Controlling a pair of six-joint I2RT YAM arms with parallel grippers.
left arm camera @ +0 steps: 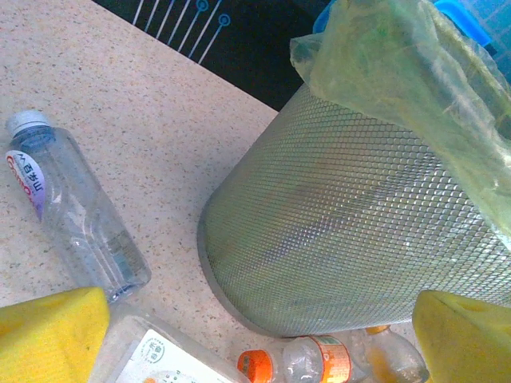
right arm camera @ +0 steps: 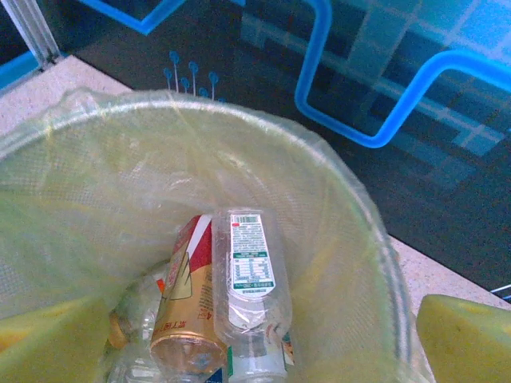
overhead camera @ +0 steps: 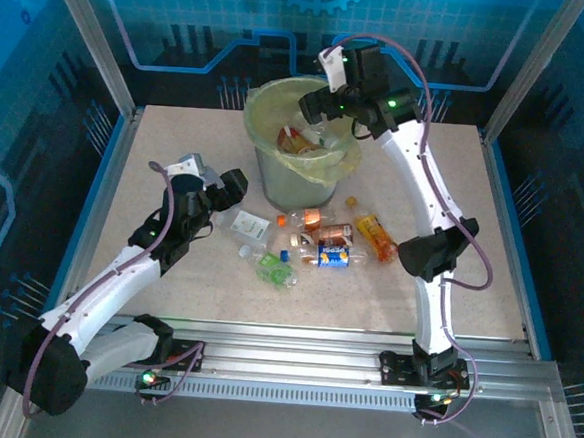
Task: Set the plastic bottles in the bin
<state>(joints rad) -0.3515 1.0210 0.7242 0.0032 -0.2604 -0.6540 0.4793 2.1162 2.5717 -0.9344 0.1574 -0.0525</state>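
The bin [overhead camera: 293, 169], grey mesh lined with a yellow-green bag, stands at the table's far middle. My right gripper [overhead camera: 325, 106] hovers over its mouth, open and empty [right arm camera: 255, 343]. Below it, inside the bin, lie a clear bottle with a white label [right arm camera: 251, 287] and a gold-and-red drink can [right arm camera: 188, 311]. Several plastic bottles [overhead camera: 320, 243] lie on the table in front of the bin. My left gripper [overhead camera: 219, 189] is open to the left of the bin, well above the table [left arm camera: 255, 339]. Close to it are a white-labelled bottle [left arm camera: 160, 355] and an orange-capped bottle [left arm camera: 307, 361].
A clear white-capped bottle [left arm camera: 72, 215] lies left of the left gripper. The bin's mesh wall [left arm camera: 359, 231] stands close ahead of the left gripper. A crushed green bottle [overhead camera: 276, 270] lies nearest the front. Metal frame posts [overhead camera: 94, 40] and blue panels ring the table.
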